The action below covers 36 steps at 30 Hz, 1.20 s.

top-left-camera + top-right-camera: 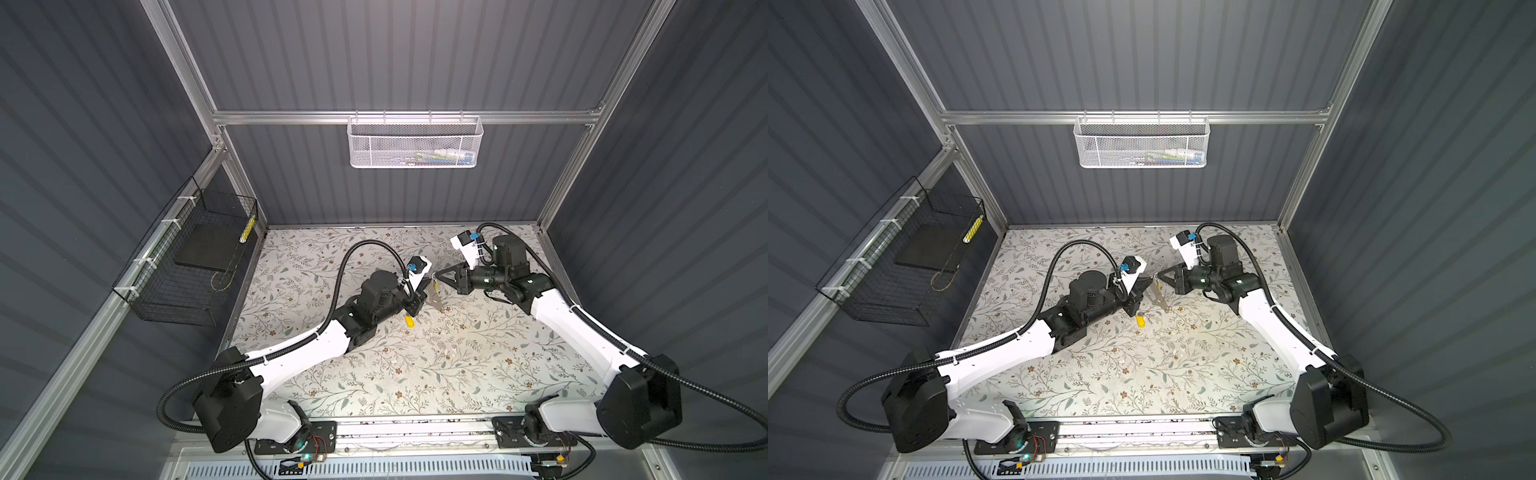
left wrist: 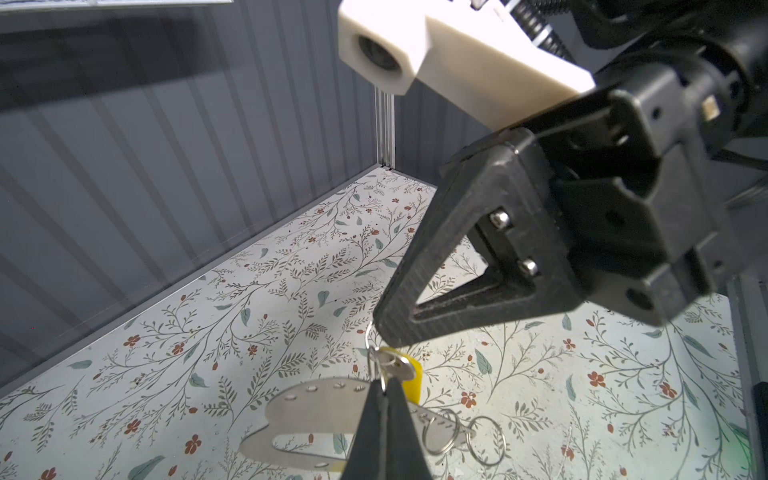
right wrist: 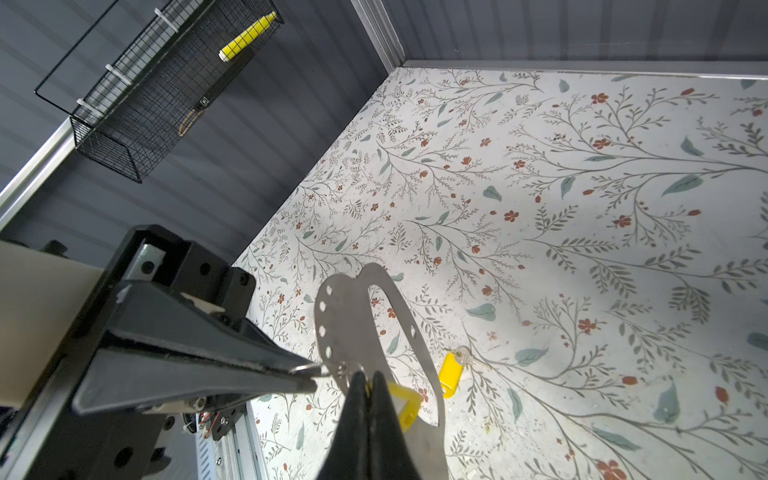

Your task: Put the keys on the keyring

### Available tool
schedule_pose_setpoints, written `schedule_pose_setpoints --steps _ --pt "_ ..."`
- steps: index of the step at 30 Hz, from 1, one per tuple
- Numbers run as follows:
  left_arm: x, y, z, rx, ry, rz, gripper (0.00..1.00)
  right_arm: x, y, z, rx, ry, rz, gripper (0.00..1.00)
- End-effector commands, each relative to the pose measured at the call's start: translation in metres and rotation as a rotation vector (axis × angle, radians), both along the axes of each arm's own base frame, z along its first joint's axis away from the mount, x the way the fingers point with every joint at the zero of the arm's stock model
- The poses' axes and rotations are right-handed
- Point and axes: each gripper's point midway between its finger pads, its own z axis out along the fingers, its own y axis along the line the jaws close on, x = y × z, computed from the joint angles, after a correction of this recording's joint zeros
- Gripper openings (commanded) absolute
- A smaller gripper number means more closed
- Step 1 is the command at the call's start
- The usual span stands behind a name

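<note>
- The left claw (image 2: 384, 388) is fully closed. In the left wrist view its fingertips pinch the silvery metal piece of the raised key (image 2: 392, 363), and that key's yellow tag shows just behind them.
- The right claw (image 3: 365, 382) is also fully closed. Its tip meets the left claw's tip, with a thin wire ring (image 2: 368, 332) at the meeting point. Which claw clamps that ring cannot be told.
- The keyring (image 3: 332, 316), a flat grey oval loop with small holes along its rim, has one end up at the two tips. It slants down from there in both top views. Whether its far end rests on the table (image 1: 415, 374) cannot be told.
- Two split rings (image 2: 440, 432) sit at the keyring's far end.
- The loose key (image 3: 451, 374) lies flat on the table near the keyring, held by neither claw.
- Both claws meet near the middle of the table.
</note>
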Motion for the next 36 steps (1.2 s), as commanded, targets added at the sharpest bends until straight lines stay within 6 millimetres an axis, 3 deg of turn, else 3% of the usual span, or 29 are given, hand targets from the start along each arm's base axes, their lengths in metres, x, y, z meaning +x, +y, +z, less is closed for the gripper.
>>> schedule_pose_setpoints --steps 1,14,36 --pt "-0.043 -0.013 0.057 -0.143 -0.154 -0.177 0.0 0.028 -0.022 -0.014 -0.078 0.038 -0.156 0.0" --pt "-0.058 -0.001 0.076 -0.225 -0.419 -0.203 0.0 0.018 -0.017 -0.024 -0.067 0.154 -0.129 0.0" --pt "-0.047 -0.001 0.087 -0.296 -0.584 -0.129 0.0 0.004 -0.01 -0.017 -0.004 0.202 -0.078 0.0"
